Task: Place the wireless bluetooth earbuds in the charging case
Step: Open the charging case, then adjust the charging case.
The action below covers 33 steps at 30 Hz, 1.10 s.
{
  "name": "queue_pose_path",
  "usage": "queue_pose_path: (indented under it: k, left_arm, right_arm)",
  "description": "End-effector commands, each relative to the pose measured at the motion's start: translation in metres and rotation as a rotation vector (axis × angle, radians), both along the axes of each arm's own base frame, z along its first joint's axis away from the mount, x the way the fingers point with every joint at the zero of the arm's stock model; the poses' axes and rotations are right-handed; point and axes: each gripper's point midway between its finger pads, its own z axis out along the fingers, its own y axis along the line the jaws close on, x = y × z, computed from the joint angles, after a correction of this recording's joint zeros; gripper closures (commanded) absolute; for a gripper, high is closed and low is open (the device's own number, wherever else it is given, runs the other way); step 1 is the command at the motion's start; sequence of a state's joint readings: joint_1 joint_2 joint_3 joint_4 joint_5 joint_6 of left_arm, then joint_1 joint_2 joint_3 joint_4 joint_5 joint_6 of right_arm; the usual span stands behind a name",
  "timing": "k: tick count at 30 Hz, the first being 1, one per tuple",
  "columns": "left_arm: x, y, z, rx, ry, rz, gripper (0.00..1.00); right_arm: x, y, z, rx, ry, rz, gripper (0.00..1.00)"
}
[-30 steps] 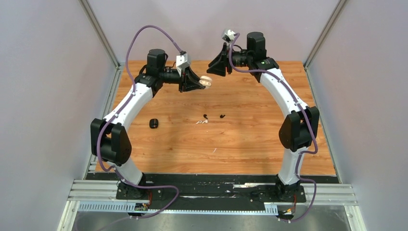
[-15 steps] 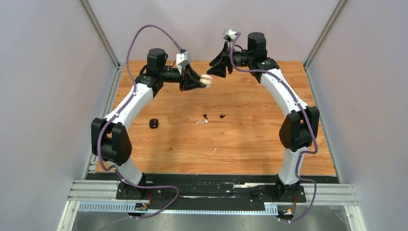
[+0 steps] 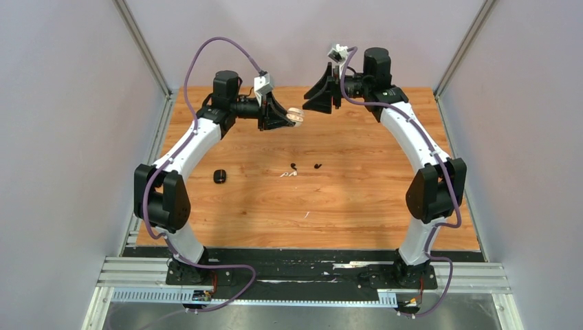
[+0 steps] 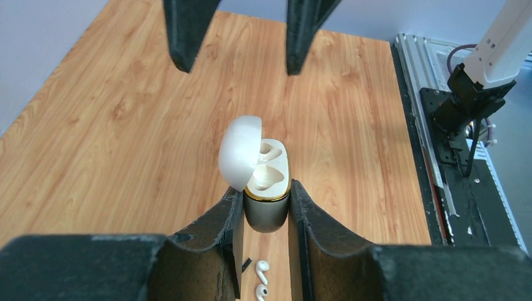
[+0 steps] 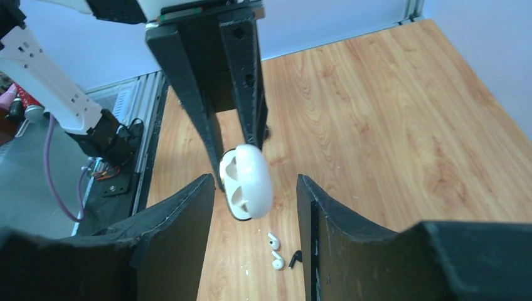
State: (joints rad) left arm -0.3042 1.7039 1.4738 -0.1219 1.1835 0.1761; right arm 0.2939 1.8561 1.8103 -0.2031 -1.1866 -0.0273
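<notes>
My left gripper (image 3: 285, 118) is shut on the white charging case (image 3: 295, 115), held up above the back of the table. In the left wrist view the case (image 4: 268, 172) sits upright between my fingers (image 4: 229, 216), its lid (image 4: 240, 150) swung open and both sockets empty. My right gripper (image 3: 313, 98) hovers just right of the case, open and holding nothing. In the right wrist view the case (image 5: 248, 182) hangs just beyond my open fingertips. Two white earbuds (image 3: 287, 174) lie mid-table, seen as earbuds (image 5: 274, 251) and earbuds (image 4: 261, 279) in the wrist views.
Two black earbuds (image 3: 294, 166) (image 3: 317, 166) lie near the white ones. A small black case (image 3: 219, 176) rests on the table at the left. Grey walls enclose the wooden table (image 3: 357, 199) on three sides.
My right arm has shifted a little to the right and drawn its gripper slightly away from the case. The left gripper keeps its hold with almost no movement.
</notes>
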Motion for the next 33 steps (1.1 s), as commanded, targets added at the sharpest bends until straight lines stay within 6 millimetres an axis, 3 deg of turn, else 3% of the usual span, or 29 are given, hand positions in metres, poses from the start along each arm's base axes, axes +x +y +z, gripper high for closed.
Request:
queue_pose_path:
  k: [1,12,33]
  left_arm:
    - [0.004,0.002,0.012,-0.037,0.021,0.006,1.00]
    - [0.003,0.003,0.020,-0.072,0.015,-0.019,1.00]
    - [0.001,0.002,0.020,-0.082,0.027,-0.029,1.00]
  right_arm:
    - [-0.022,0.001,0.012,0.010,-0.059,0.046,0.50]
    - [-0.020,0.013,-0.008,-0.024,-0.043,0.058,0.54]
    - [-0.005,0.017,-0.023,-0.053,-0.052,0.014,0.75]
